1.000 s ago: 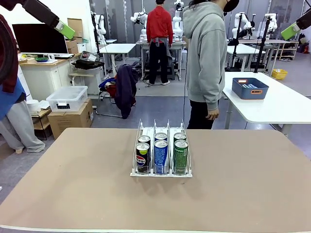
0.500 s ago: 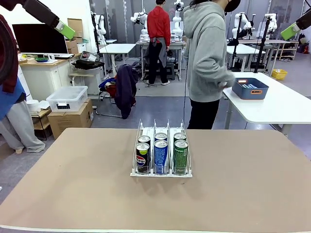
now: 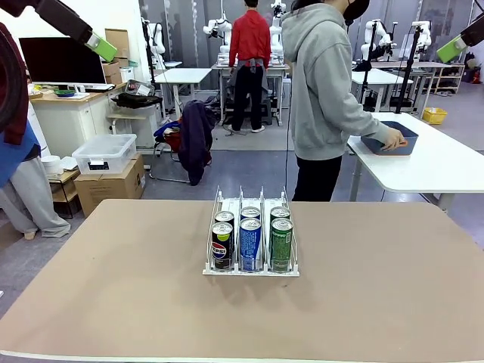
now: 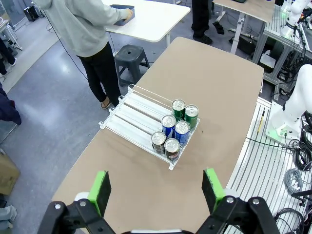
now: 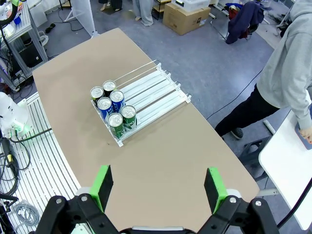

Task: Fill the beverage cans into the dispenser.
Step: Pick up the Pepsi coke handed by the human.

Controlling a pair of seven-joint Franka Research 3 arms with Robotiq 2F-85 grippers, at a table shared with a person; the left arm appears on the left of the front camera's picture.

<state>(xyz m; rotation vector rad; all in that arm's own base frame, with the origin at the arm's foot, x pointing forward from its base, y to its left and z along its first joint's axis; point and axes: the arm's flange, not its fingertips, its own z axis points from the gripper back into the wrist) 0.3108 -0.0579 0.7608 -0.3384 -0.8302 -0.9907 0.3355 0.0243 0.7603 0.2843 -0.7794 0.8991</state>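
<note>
Beverage cans (image 3: 250, 240) — labels seen from front; from above, bare dispenser lanes (image 4: 131, 114).

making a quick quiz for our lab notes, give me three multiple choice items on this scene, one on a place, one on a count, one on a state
1. Where in the dispenser do the beverage cans stand?
A. at the front lip, on the robot's side
B. at the far end
C. lying across the dividers

2. How many cans are in it?
A. three
B. six
C. nine

3. How does the left gripper stand?
A. shut on a can
B. shut, empty
C. open, empty

Answers:
1 A: the rear of every lane is bare.
2 B: there are two cans in each of the three lanes.
3 C: its jaws stand wide apart, high above the table, with nothing between them.
</note>
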